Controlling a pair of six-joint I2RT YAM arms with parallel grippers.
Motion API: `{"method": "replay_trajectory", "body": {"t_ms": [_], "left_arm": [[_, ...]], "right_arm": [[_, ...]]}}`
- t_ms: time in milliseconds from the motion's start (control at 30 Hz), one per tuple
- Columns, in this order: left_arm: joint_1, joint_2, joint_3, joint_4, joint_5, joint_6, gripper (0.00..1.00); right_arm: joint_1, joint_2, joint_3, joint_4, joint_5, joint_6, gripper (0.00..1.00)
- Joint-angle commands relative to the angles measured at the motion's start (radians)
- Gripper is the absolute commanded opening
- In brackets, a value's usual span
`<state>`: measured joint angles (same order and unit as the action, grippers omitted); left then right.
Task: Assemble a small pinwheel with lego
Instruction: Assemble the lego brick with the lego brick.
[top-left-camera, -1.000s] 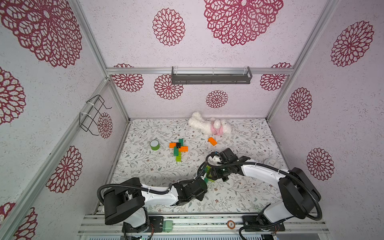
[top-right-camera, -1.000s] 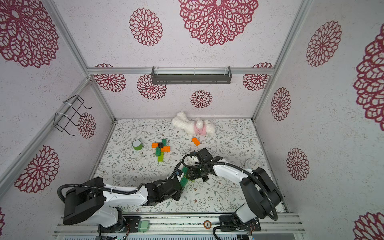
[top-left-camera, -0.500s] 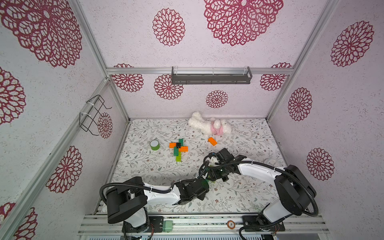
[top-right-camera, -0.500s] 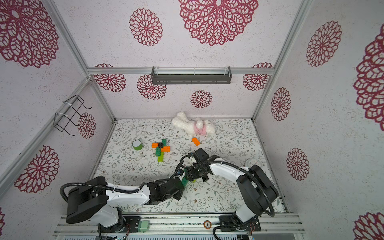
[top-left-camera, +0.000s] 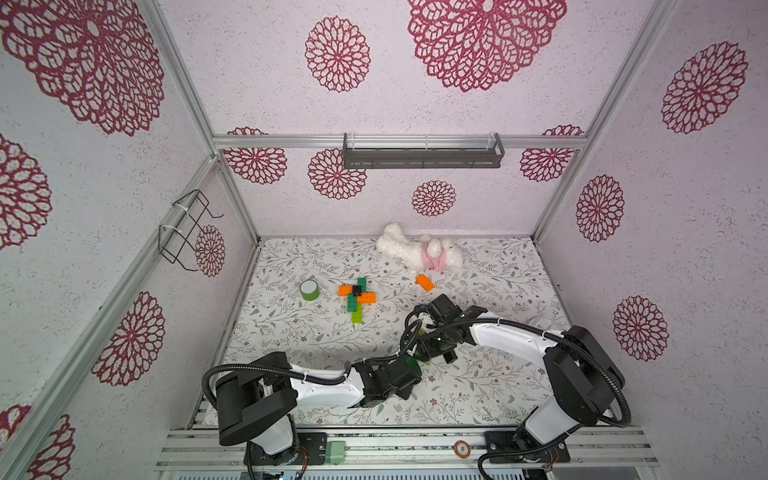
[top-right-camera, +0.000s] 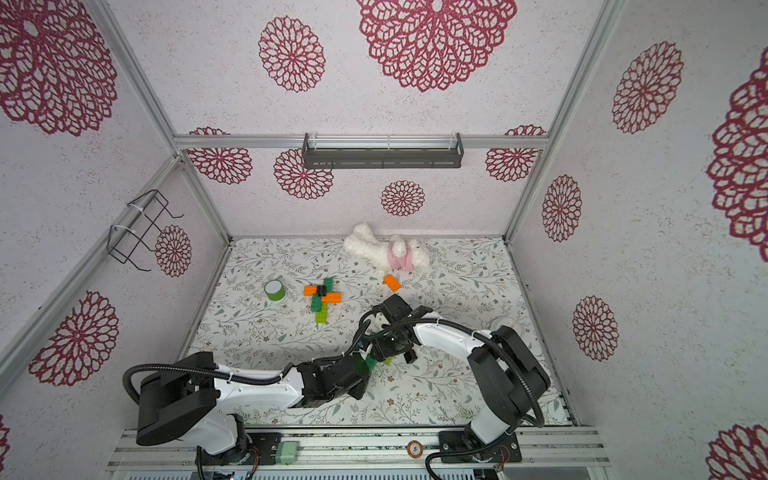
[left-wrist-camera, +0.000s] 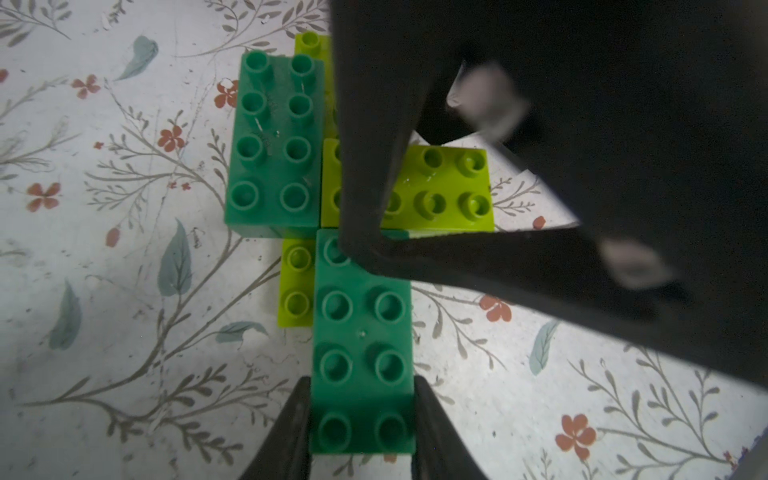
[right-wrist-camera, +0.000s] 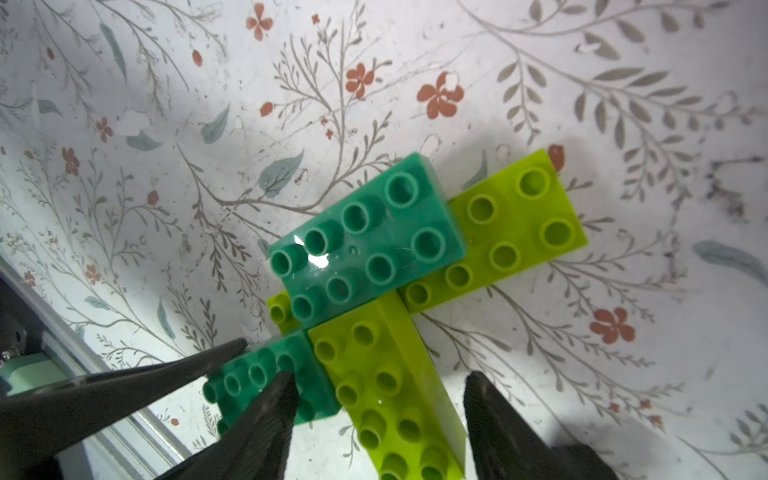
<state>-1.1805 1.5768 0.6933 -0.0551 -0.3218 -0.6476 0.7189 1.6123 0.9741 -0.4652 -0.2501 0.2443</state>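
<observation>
Near the table's front middle lies a cluster of lego: two dark green bricks (left-wrist-camera: 274, 145) and lime green bricks (left-wrist-camera: 444, 187) set crosswise. My left gripper (left-wrist-camera: 362, 382) is shut on the nearer dark green brick (left-wrist-camera: 361, 332), one finger on each long side. My right gripper (right-wrist-camera: 379, 376) stands open astride a lime green brick (right-wrist-camera: 374, 386), with a gap on one side. Both top views show the left gripper (top-left-camera: 415, 366) and the right gripper (top-left-camera: 432, 353) meeting over the cluster, which the arms mostly hide.
Further back lies a cross of orange, dark green, black and lime bricks (top-left-camera: 356, 293). A green tape roll (top-left-camera: 309, 289) stands to its left. A loose orange brick (top-left-camera: 425, 282) lies in front of a white plush toy (top-left-camera: 419, 253).
The right arm has turned its gripper slightly, almost on the spot. The left arm and its brick have edged slightly right.
</observation>
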Motion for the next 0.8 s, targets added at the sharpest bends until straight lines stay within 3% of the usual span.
{"method": "replay_trajectory", "body": {"t_ms": [0, 533, 767], "left_arm": [[-0.008, 0.036, 0.018, -0.032, -0.002, 0.013, 0.28], [-0.010, 0.060, -0.020, 0.025, 0.004, -0.014, 0.32], [-0.007, 0.026, -0.021, 0.011, -0.014, -0.006, 0.40]], "right_arm": [[0.021, 0.040, 0.011, -0.066, 0.078, -0.018, 0.67], [0.036, 0.089, 0.038, -0.106, 0.116, -0.007, 0.66], [0.036, 0.080, 0.061, -0.115, 0.106, -0.010, 0.66]]}}
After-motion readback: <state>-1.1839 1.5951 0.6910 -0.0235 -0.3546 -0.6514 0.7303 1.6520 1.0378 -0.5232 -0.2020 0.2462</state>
